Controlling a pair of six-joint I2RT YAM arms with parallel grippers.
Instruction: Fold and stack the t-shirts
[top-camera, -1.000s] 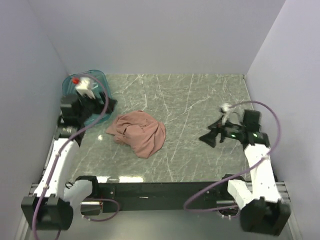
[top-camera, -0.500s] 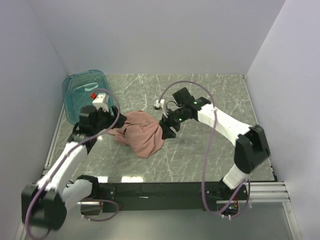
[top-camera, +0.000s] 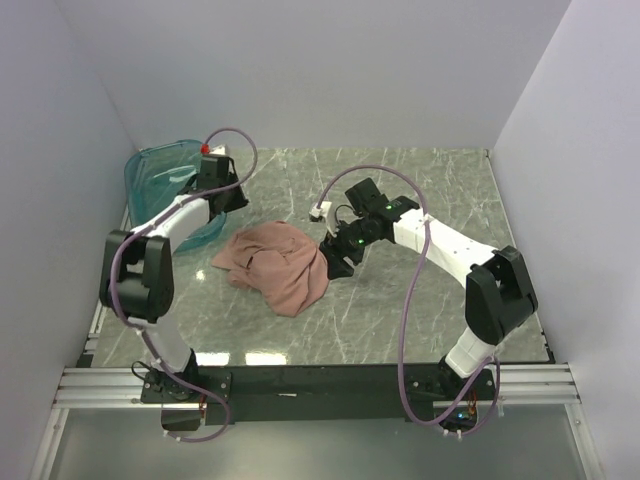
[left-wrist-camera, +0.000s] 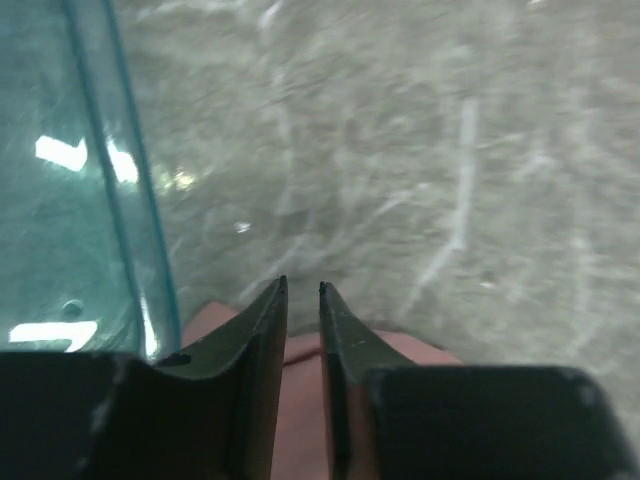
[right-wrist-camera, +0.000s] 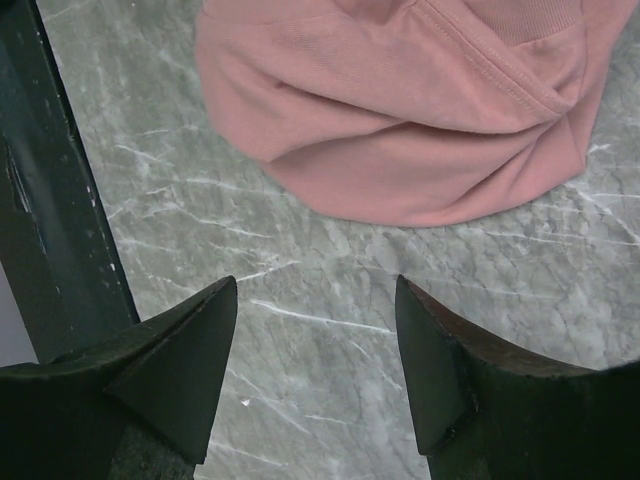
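Teal see-through bin (top-camera: 158, 178) tucked in the far left corner of the table, hard by the left wall, its clear wall (left-wrist-camera: 70, 190) glinting with light. Grey-green marble tabletop (top-camera: 420, 200), veined in white, with pale lavender walls (top-camera: 300, 70) on three sides.

Bare tabletop (top-camera: 400, 180) lies open beyond the t-shirt (top-camera: 278, 265) — teal bin (top-camera: 160, 175) blocks the far-left corner.

White arms (top-camera: 440, 245), black joints (top-camera: 503, 287), looping purple cables (top-camera: 408, 310)
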